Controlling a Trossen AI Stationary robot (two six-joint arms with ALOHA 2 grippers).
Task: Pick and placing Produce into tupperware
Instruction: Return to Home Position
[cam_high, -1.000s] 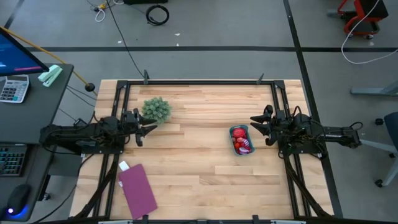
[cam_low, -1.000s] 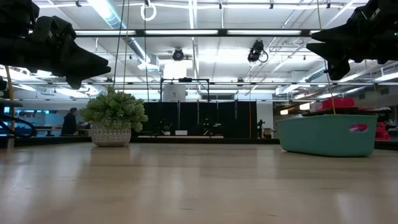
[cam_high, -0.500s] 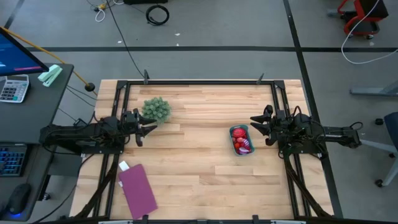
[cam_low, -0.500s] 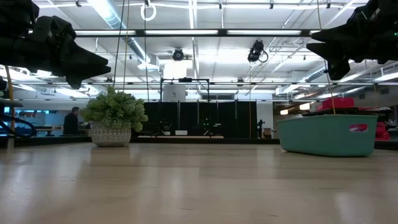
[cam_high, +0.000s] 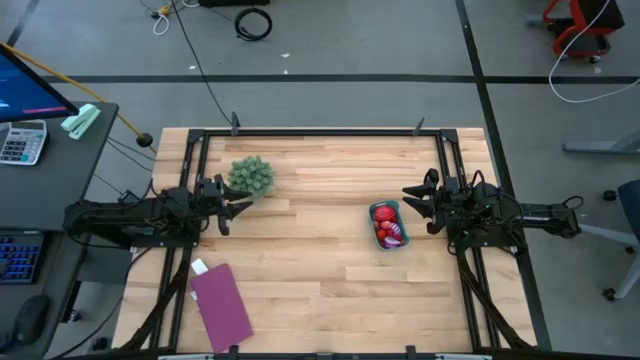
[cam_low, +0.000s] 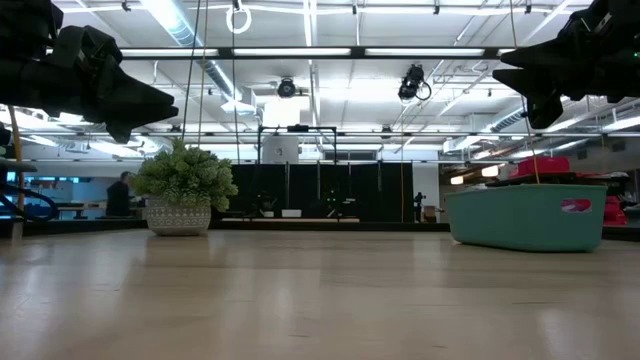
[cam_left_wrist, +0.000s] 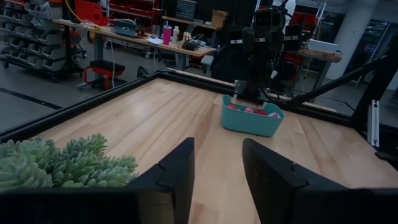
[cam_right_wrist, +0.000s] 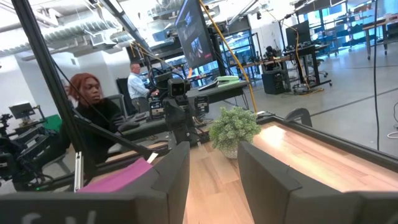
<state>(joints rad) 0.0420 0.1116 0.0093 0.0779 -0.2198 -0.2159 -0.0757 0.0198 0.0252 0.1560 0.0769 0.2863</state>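
- Tub (cam_low: 525, 217): on the desk (cam_high: 320, 280), right of middle, upright, just in front of the right hand (cam_high: 413, 204).
- Produce (cam_high: 387, 224): lying inside the tub, red pieces with some pink; top pieces stand just above the rim in the low view. No piece shows outside the tub in the high view.
- Right hand: held above the desk beside the tub, fingers apart, nothing between them.
- Left hand (cam_high: 240, 206): at the left side of the desk by the plant (cam_high: 251, 176), raised, fingers apart, empty.
- Purple sheet (cam_high: 220, 303): flat near the front left corner, well apart from the tub.
- Handling, produce (judgement): small toys, likely light and fairly stiff, smooth-skinned. Round ones would roll or squirt out of a skewed pinch. Take each across its widest part, fingers closing level; thin stems look too slight to hold by.
- Handling, tub (judgement): light, thin-walled plastic; likely to slide or tip if nudged. Best taken by pinching one long wall at the rim, clear of the piled pieces.
- Progress (judgement): the filling looks finished; both arms look parked.
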